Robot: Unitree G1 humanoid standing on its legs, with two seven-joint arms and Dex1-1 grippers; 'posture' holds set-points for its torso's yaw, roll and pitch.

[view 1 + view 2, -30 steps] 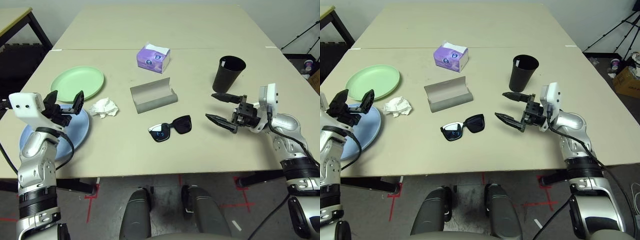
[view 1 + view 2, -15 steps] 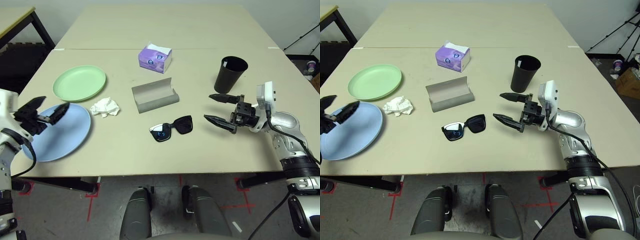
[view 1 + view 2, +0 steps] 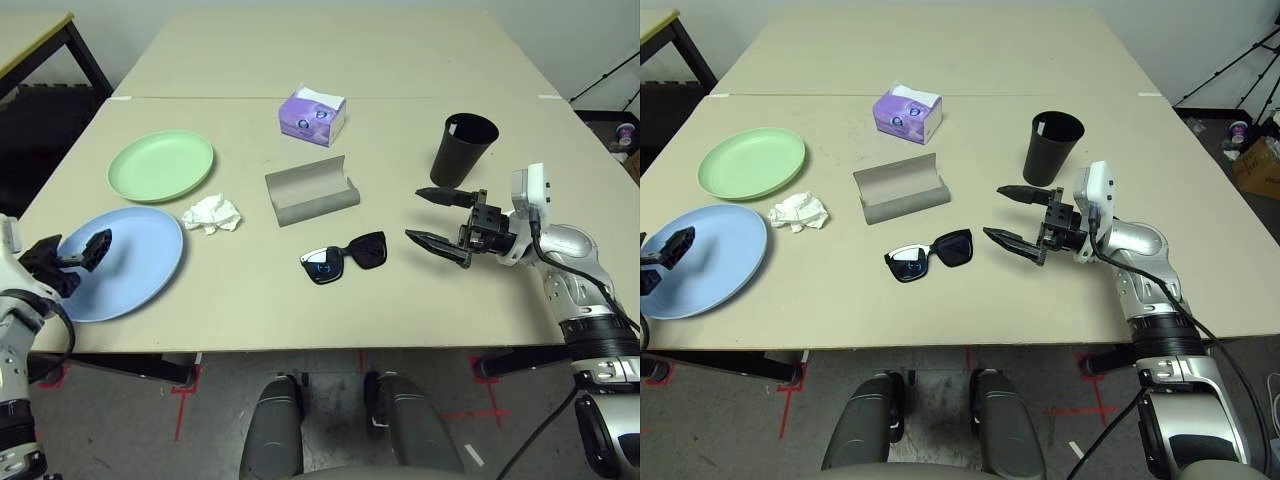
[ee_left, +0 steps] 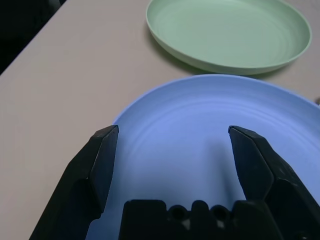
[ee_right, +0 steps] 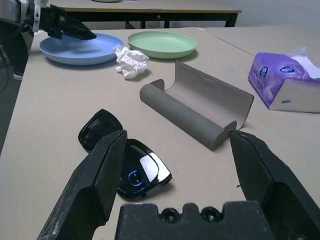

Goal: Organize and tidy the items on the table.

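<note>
While both my pincers stand wide apart and empty, my left pincer (image 3: 68, 255) hovers at the blue plate (image 3: 135, 262) and my right pincer (image 3: 428, 215) beside one pair of sunglasses (image 3: 345, 257). On the table (image 3: 400, 70) I count two plates, blue and green plate (image 3: 161, 165), one tissue (image 3: 211, 213), one open grey case (image 3: 311, 189), one black cup (image 3: 461, 149) and one purple tissue box (image 3: 312, 114).

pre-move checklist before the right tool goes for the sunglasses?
1. Right tool open: ok, fingers spread wide.
2. Right tool empty: ok, nothing between the fingers.
3. Sunglasses free to grasp: ok, lying alone on the table, apart from the glasses case.
4. Glasses case open to receive them: ok, lid up, nothing seen inside.
5. Black cup near the right tool's path: ok, standing apart, just behind the tool.
6. Left tool out of the way: ok, open at the blue plate, far from the sunglasses.
</note>
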